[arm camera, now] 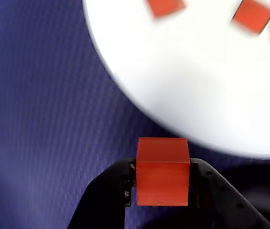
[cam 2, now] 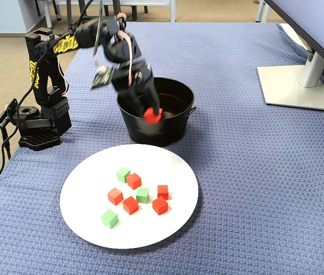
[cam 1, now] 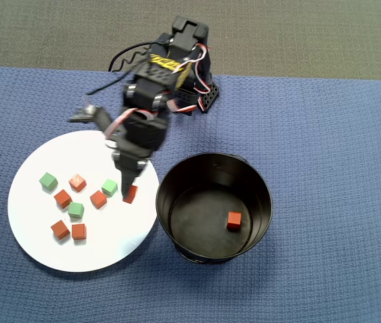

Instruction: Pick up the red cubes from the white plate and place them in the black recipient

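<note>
Small matte red-orange cubes — seven in all: one (arm camera: 162,171) was held off the surface between the black gripper's fingers, above the plate's edge nearest the bowl; one (cam 1: 234,220) lay on the flat bottom of the bowl; five lay loosely clustered on the plate.

Large round flat white plate (cam 1: 42,249) — it lay flat on the blue cloth, just beside the bowl.

Round deep glossy black bowl (cam 1: 258,182) — it stood upright, tall-walled.

Overhead looking straight down, fixed view oblique from the plate's side, wrist close-up, all sharing white plate (cam 1: 42,232)
</note>
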Tool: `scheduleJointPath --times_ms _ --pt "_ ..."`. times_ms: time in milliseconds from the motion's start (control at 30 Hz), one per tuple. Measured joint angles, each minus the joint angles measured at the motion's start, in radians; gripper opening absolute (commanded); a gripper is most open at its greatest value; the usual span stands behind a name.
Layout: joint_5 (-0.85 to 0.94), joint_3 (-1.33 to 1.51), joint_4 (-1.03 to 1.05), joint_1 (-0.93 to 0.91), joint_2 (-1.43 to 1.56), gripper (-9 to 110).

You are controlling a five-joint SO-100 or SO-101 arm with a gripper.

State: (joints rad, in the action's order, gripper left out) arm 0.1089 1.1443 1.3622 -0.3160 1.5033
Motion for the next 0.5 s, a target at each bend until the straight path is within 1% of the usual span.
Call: scheduleJointPath --times_ms 167,233,267,300,400,500 --pt "-0.086 0.049 0.000 0.204 0.051 0" --pt "-0.114 0.072 0.000 0.288 0.054 19" --pt "-0.121 0.083 0.005 0.328 0.054 25" --pt "-0.127 0.091 0.011 0.368 0.054 28" --pt "-0.138 0.089 0.028 0.416 0.055 29" --pt "-0.129 0.057 0.055 0.362 0.055 28"
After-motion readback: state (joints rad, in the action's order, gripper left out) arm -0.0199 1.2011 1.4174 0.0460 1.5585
